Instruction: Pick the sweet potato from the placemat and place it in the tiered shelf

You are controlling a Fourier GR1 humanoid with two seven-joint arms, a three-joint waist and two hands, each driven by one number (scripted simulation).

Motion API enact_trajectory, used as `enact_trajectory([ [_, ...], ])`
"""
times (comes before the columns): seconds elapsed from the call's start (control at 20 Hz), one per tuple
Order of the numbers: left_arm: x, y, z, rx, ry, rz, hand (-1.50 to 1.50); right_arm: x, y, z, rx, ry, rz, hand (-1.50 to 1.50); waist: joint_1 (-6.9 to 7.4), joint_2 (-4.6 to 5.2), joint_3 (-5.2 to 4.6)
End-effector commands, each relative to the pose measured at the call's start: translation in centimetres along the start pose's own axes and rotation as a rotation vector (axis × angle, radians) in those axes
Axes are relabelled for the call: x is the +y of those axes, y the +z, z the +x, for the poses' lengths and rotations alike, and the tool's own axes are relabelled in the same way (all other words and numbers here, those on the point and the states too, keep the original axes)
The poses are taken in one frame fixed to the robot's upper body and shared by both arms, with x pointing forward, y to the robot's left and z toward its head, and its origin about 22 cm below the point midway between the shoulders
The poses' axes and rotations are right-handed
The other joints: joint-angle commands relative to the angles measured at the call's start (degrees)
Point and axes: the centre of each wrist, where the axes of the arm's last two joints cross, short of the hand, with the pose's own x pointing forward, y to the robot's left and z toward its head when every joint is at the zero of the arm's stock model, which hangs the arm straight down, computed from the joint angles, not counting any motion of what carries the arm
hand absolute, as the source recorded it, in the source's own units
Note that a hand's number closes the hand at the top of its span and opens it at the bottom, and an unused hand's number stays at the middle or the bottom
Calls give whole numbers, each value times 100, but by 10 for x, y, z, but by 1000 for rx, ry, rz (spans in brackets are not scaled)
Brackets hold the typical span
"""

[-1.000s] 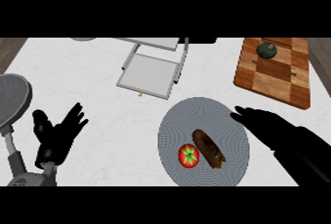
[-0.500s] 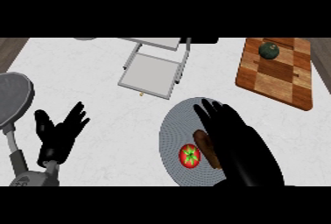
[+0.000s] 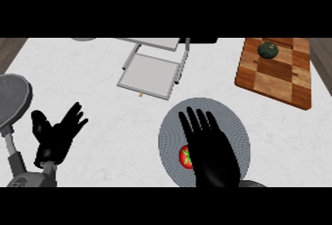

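Note:
My right hand (image 3: 211,149) lies open over the round grey placemat (image 3: 230,118), fingers straight and pointing away from me. It covers the sweet potato, which is hidden under it. A red tomato (image 3: 186,157) with a green stem peeks out at the hand's left edge, on the placemat. The grey tiered shelf (image 3: 150,75) stands at the back, left of centre, beyond the placemat. My left hand (image 3: 57,134) rests open at the left, fingers up.
A wooden cutting board (image 3: 276,77) lies at the back right with a dark green round vegetable (image 3: 268,49) on it. A grey pan (image 3: 13,100) with its handle sits at the far left edge, beside my left hand.
My right hand has moved left from the placemat's right side until it lies over the sweet potato, which showed a second ago. The left hand has stayed put.

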Motion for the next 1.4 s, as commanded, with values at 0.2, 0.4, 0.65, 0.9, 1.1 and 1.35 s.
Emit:
enact_trajectory([
  [0.2, -10, -5, -4, 35, 1, -1, 0, 33, -4, -9, 164, 81, -7, -150, -41, 21, -17],
  [0.4, -12, 9, -17, 33, -5, -2, 0, 31, -5, 5, 199, 120, -33, -150, -13, 15, -18],
  [0.65, 8, 2, -4, 33, -1, 10, 0, 48, 13, -7, 191, 117, -21, -150, -39, 14, -17],
  [0.9, 3, 2, -10, 46, 12, 0, 0, 62, -16, 13, 221, 147, -36, -150, -10, 21, -18],
  [1.1, -12, 6, -15, 44, 7, 0, 0, 73, -22, -28, 247, 167, -55, -150, -19, 21, -16],
  [1.35, -4, -5, -14, 30, 0, -27, 0, 83, -34, -4, 252, 204, -93, -150, -18, 25, -18],
])
